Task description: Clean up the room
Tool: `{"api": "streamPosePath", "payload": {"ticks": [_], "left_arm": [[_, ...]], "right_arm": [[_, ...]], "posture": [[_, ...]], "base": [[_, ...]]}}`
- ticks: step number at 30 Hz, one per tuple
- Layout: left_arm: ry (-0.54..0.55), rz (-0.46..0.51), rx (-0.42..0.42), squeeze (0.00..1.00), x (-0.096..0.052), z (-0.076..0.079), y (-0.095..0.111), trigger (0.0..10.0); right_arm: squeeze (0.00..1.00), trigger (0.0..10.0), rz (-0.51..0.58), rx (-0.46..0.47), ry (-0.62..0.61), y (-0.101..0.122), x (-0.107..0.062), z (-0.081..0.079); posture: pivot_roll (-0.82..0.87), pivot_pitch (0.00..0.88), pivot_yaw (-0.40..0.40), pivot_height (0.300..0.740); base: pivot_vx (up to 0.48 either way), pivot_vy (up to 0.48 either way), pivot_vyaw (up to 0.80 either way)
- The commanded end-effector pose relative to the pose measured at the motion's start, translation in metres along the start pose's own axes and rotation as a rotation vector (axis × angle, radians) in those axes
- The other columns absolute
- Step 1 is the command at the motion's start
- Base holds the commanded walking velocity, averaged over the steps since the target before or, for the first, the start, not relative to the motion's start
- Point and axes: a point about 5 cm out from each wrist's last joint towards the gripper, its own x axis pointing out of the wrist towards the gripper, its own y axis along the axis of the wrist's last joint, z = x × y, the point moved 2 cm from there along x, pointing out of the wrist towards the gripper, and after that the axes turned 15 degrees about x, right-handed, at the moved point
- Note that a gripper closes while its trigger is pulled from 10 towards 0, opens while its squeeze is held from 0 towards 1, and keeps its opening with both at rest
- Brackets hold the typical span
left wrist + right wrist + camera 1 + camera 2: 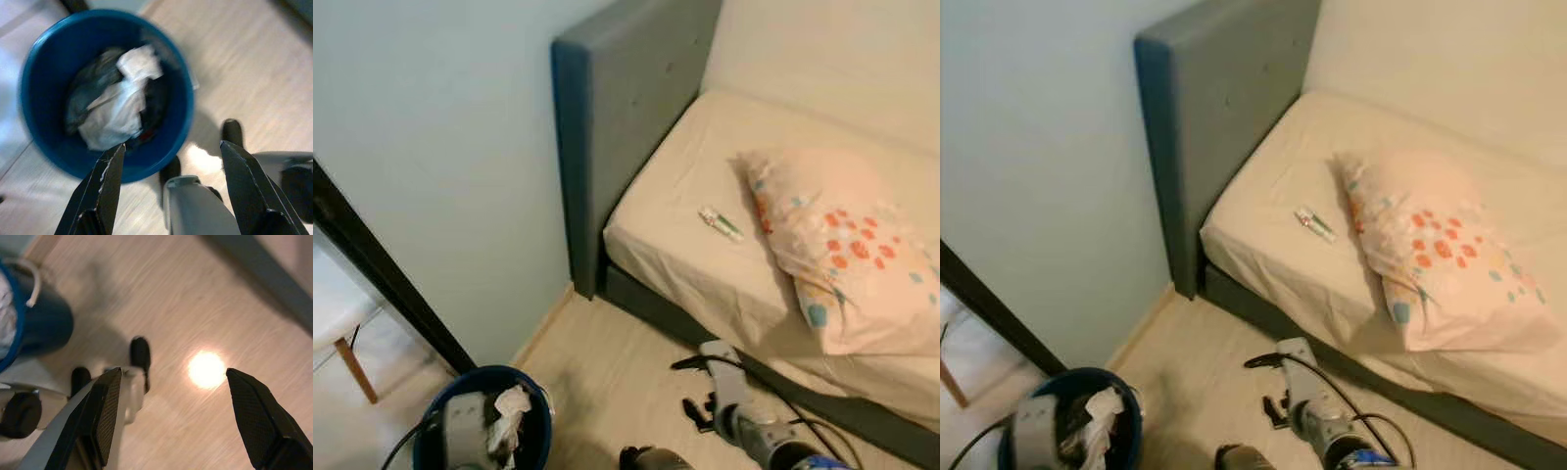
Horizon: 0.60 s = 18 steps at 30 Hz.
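Note:
A blue bucket (536, 423) stands on the floor by the wall, holding crumpled white paper (122, 100) and dark scraps. My left gripper (171, 147) hangs open just above the bucket's rim (186, 98), with nothing between its fingers. A small white and green tube (720, 223) lies on the beige bed sheet (675, 245), beside a floral pillow (842, 245). My right gripper (173, 373) is open and empty over the bare wooden floor (195, 298). The right arm (744, 411) sits low in front of the bed.
A grey-blue headboard (607, 117) stands against the pale wall. The bed's dark base (656, 308) runs along the floor. A dark door frame (382, 274) and a wooden chair leg (357, 370) are on the left. Black cables (803, 416) trail near the right arm.

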Motion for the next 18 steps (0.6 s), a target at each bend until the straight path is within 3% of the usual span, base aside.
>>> {"api": "streamPosePath", "payload": {"ticks": [1,18], "left_arm": [[0.004,-0.040,0.003,0.00,-0.003,-0.003,-0.014,10.0],[-0.001,0.003,0.022,0.00,0.000,-0.004,-0.002,10.0]], "right_arm": [[0.00,10.0,-0.035,0.010,-0.003,-0.011,0.000,-0.001],[0.00,10.0,-0.015,0.019,-0.008,-0.004,0.001,-0.003]], "posture": [[-0.03,0.018,0.022,0.740],[-0.02,0.000,0.024,0.740]], "base": [[0.000,0.000,-0.77],[0.000,0.000,-0.77]]}}
